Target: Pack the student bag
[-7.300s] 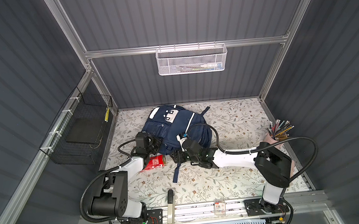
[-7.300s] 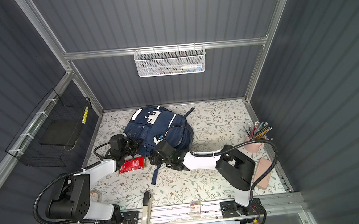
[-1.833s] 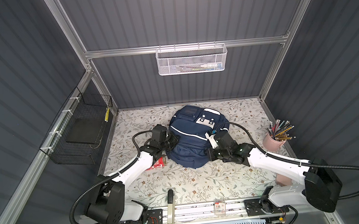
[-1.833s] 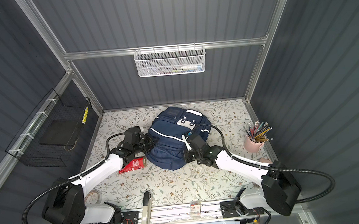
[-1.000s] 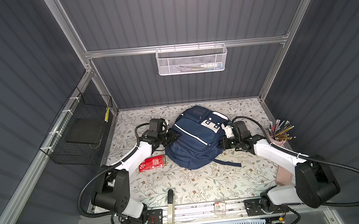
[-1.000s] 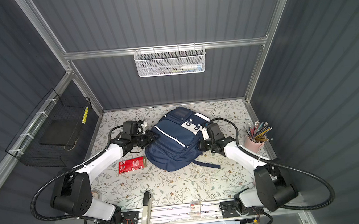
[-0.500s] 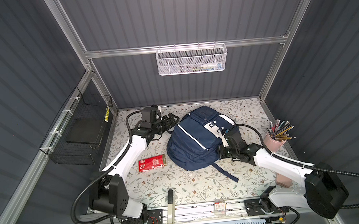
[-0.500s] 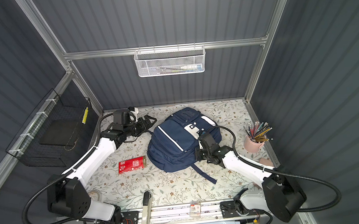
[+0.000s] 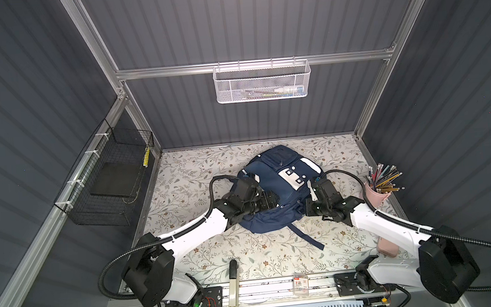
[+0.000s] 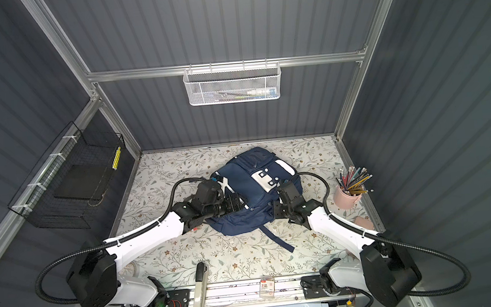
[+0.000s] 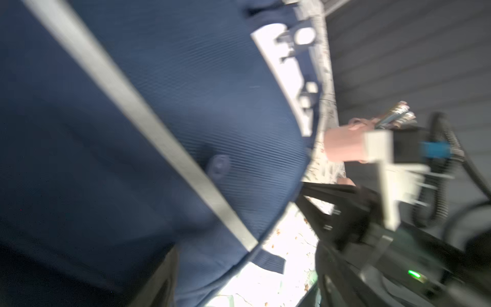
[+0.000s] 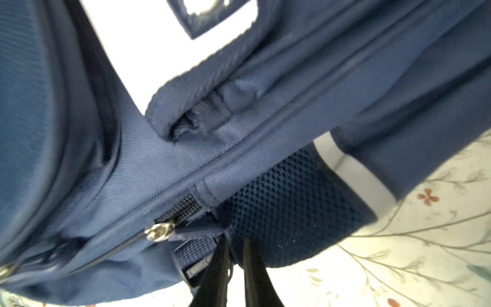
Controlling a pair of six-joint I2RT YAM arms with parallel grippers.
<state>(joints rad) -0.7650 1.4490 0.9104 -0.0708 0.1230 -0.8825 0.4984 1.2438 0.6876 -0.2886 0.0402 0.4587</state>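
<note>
Pink cup (image 9: 372,198) w/ pencils (image 9: 385,176), nr student bag (image 9: 269,170)

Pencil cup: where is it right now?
In both top views the pink pencil cup stands upright at the right edge of the floral mat, to the right of the backpack and apart from it.

Motion blur smears your left wrist view; the backpack (image 11: 132,159) fills it, and on the left gripper (image 9: 272,201) you can't read the jaws. The right gripper (image 12: 235,240) has its fingers cut off by the frame edge. The mesh basket (image 9: 262,81) holds things too small to name.
</note>
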